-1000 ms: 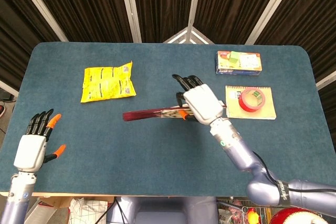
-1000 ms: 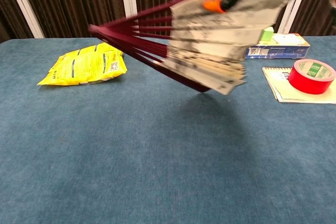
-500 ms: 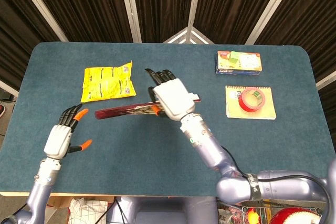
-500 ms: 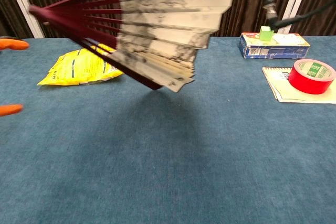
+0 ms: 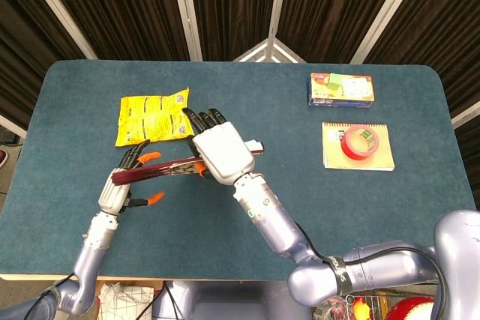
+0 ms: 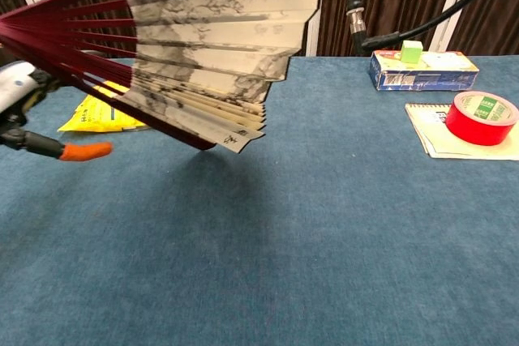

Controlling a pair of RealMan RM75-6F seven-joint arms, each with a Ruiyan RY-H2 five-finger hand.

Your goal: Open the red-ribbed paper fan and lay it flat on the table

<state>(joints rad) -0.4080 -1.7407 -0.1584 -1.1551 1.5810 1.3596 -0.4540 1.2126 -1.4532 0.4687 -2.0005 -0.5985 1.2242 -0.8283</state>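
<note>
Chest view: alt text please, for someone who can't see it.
A partly spread paper fan with red ribs hangs above a blue table, the left hand at its rib end. A yellow packet lies behind; a box and red tape on a notepad sit far right.

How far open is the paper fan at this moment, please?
Partly spread: in the chest view the paper fan shows its red ribs splayed but lower folds bunched, held above the table by the right hand.

Right hand (image 5: 220,154) raised, pinching the fan, other fingers extended; left hand (image 5: 120,190) spread beside it.
</note>
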